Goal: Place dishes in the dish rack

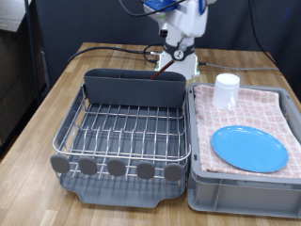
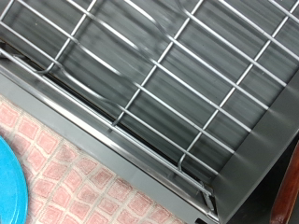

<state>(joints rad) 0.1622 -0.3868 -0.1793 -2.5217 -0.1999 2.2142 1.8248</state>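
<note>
A silver wire dish rack (image 1: 122,132) in its dark grey tray sits on a wooden surface (image 1: 56,85), with its tall grey utensil bin (image 1: 134,88) at the rack's 12 o'clock side in the exterior view. No dish is seen inside the wire grid.

At the rack's 3 o'clock, touching its tray, stands a grey crate (image 1: 235,193) lined with a pink checked cloth (image 1: 268,113). On that cloth lies the bright-blue plate (image 1: 249,149), flat, toward the crate's 6 o'clock half. The small white mug (image 1: 226,91) stands at the plate's 11 o'clock, near the crate's far edge and apart from the plate.

The robot arm (image 1: 181,33) rises beyond the utensil bin at the exterior view's 12 o'clock; its claw is not clearly made out there, and whether it is wide or narrow cannot be told.

The wrist view looks down on the rack's wire grid (image 2: 168,84), the tray rim, a strip of pink cloth (image 2: 84,182) and an edge of the blue plate (image 2: 9,182). A reddish-brown shape (image 2: 288,191) shows at the frame's corner; what it is cannot be told.
</note>
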